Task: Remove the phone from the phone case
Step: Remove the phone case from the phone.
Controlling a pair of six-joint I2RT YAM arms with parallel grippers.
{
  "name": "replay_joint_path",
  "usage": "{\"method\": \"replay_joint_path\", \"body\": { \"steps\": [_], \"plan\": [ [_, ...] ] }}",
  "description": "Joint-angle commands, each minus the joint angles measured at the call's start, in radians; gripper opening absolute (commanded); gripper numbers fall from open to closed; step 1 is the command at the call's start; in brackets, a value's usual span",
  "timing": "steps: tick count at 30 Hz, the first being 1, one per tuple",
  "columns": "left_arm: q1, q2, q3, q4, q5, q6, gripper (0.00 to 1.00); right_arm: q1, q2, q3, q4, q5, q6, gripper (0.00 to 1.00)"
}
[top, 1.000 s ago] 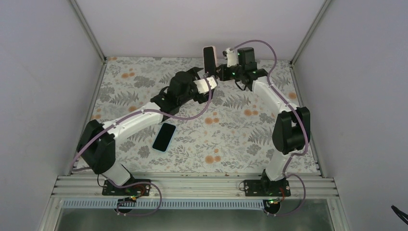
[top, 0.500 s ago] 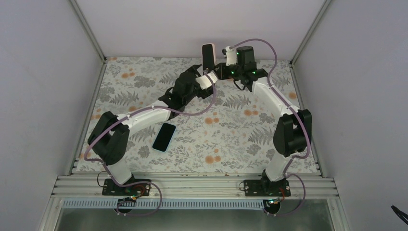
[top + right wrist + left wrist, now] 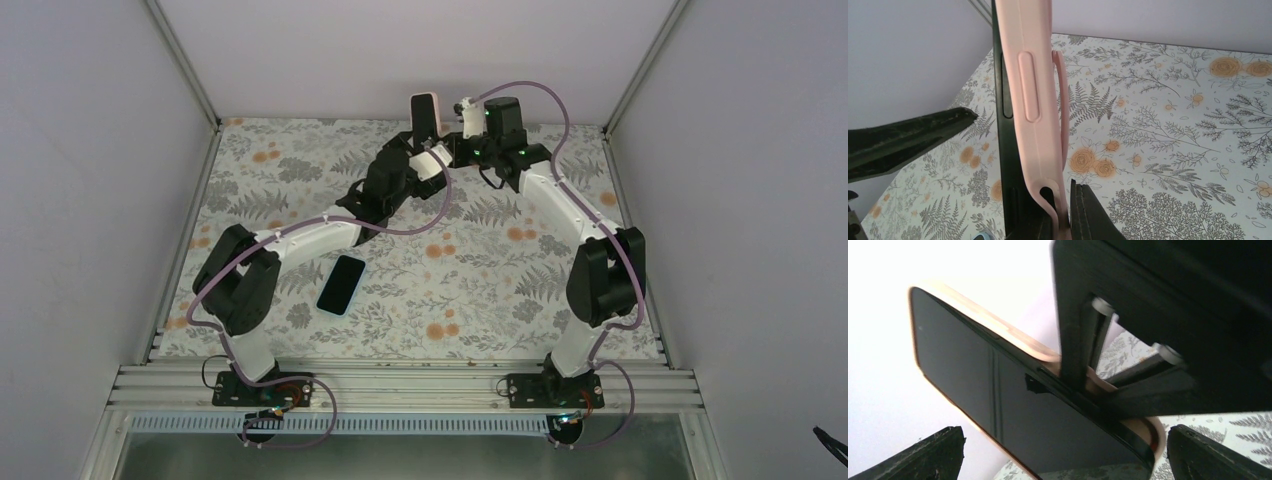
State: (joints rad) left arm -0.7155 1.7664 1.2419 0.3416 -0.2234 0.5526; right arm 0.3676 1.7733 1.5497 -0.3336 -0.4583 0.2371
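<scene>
Your right jaws clamp the upright pink phone case point(image 3: 1033, 75), the phone point(image 3: 998, 390) partly out along one long edge; your left jaws stand spread wide, close before its screen.

Probably a lab test cell: plain white panels point(image 3: 90, 150), aluminium rails point(image 3: 400, 385), floral mat point(image 3: 480, 290).

Matt phone case point(image 3: 1034, 75), glossy phone point(image 3: 973, 385)
We see a smooth pink shell and black glass ahead of the left gripper point(image 3: 1063, 452), whose fingers point(image 3: 933, 455) look like rough black plastic.
</scene>
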Motion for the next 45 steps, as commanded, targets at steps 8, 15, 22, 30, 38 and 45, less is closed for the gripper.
{"method": "replay_joint_path", "body": {
  "steps": [8, 15, 22, 30, 38, 45],
  "plan": [
    [0.02, -0.068, -0.048, 0.1, -0.041, -0.031, 1.0, 0.01, -0.04, 0.029, 0.079, -0.022, 0.005, 0.03],
    [0.037, -0.06, -0.074, 0.164, -0.118, -0.015, 1.0, 0.014, -0.04, 0.028, 0.08, -0.028, 0.008, 0.03],
    [0.039, -0.096, -0.106, 0.217, -0.141, 0.01, 1.0, 0.014, -0.04, 0.011, 0.085, -0.018, 0.006, 0.03],
    [0.037, -0.156, -0.105, 0.127, -0.062, -0.044, 1.0, 0.014, -0.016, 0.024, 0.085, -0.01, 0.002, 0.03],
    [0.039, -0.118, -0.097, 0.154, -0.098, -0.02, 1.0, 0.017, -0.036, 0.017, 0.089, -0.025, 0.007, 0.03],
    [-0.011, -0.042, -0.169, 0.432, -0.27, 0.204, 1.0, 0.017, -0.052, 0.007, 0.103, -0.109, 0.059, 0.03]
  ]
}}
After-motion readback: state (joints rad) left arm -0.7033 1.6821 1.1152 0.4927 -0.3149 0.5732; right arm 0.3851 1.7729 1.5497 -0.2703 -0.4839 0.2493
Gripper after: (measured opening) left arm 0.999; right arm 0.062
